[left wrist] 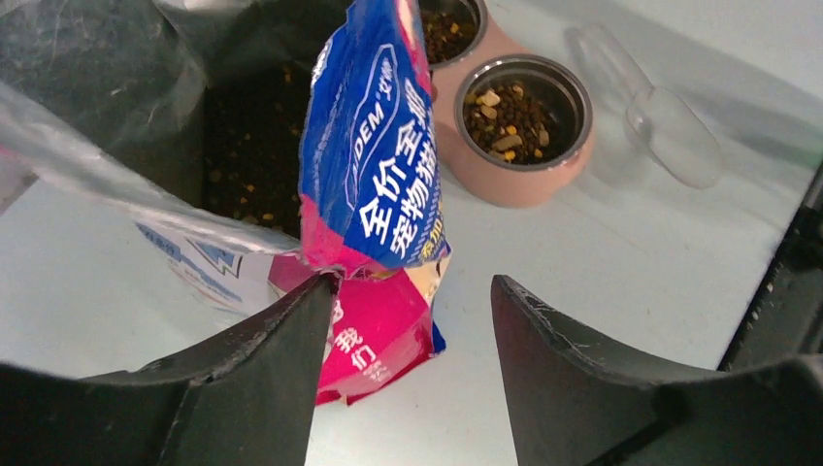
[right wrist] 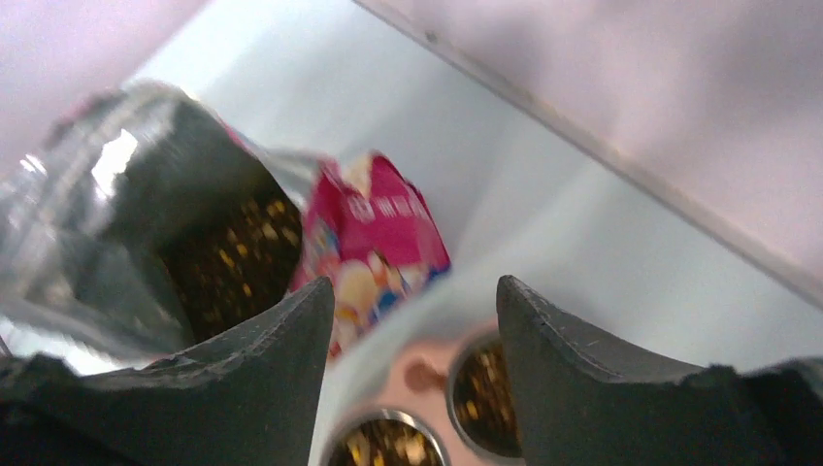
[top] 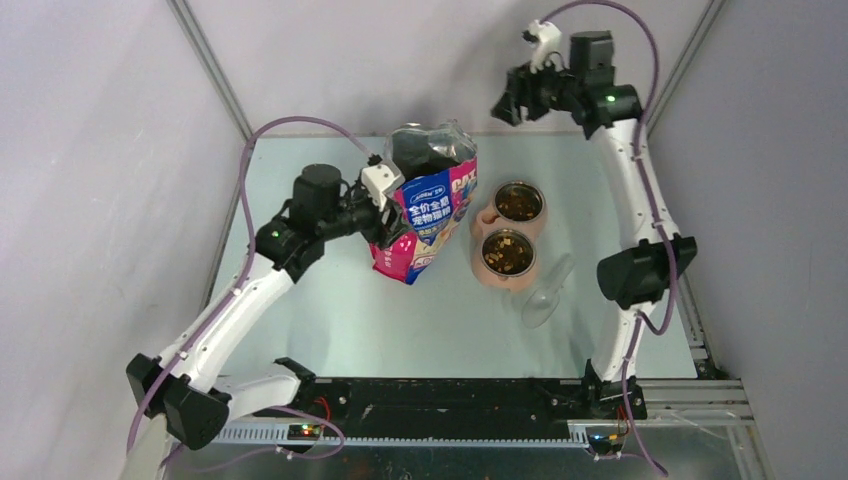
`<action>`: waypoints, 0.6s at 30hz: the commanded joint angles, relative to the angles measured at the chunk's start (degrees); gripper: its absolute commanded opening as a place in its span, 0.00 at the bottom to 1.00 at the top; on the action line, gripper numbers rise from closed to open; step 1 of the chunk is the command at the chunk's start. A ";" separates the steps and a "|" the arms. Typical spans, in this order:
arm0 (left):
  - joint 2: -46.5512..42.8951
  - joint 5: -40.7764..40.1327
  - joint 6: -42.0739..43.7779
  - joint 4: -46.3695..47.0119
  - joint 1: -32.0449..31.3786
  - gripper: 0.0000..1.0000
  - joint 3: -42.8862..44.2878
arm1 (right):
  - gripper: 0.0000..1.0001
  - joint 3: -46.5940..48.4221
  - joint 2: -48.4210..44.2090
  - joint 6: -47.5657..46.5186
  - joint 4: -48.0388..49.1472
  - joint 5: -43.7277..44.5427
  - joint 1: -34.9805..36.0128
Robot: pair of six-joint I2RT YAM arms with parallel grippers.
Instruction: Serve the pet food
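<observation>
Top external view shows the pet food [top: 508, 252] sitting in both steel bowls [left wrist: 584, 121], with more inside the open bag [top: 425, 215]. It looks small, light and loose, so you cannot pinch it. Use the clear scoop [top: 545, 295], held by its handle. Your left gripper [left wrist: 408, 286] is spread wide beside the bag. Your right gripper [right wrist: 415, 286] is spread too, holding nothing.

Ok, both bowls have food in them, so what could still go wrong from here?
1. The bag stands open with nothing gripping it. One finger of the open left gripper is at its upper side, so a careless retreat might tip it and spill the pet food inside.
2. The clear scoop lies loose beside the feeder, where a low-moving arm could knock it away.
</observation>
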 commanded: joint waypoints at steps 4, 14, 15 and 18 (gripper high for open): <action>1.17 -19.15 -10.47 18.03 -7.62 0.68 -2.29 | 0.66 9.79 7.96 5.71 6.56 4.88 9.67; 4.24 -33.90 -13.78 18.04 -9.56 0.67 0.69 | 0.61 8.04 9.62 4.21 4.92 15.28 12.92; 4.52 -34.30 -13.81 16.19 -9.57 0.66 1.11 | 0.60 7.94 9.59 4.26 4.54 15.16 12.90; 4.06 -35.47 -15.91 13.06 -9.56 0.66 1.66 | 0.56 6.98 9.16 4.31 4.10 14.29 13.05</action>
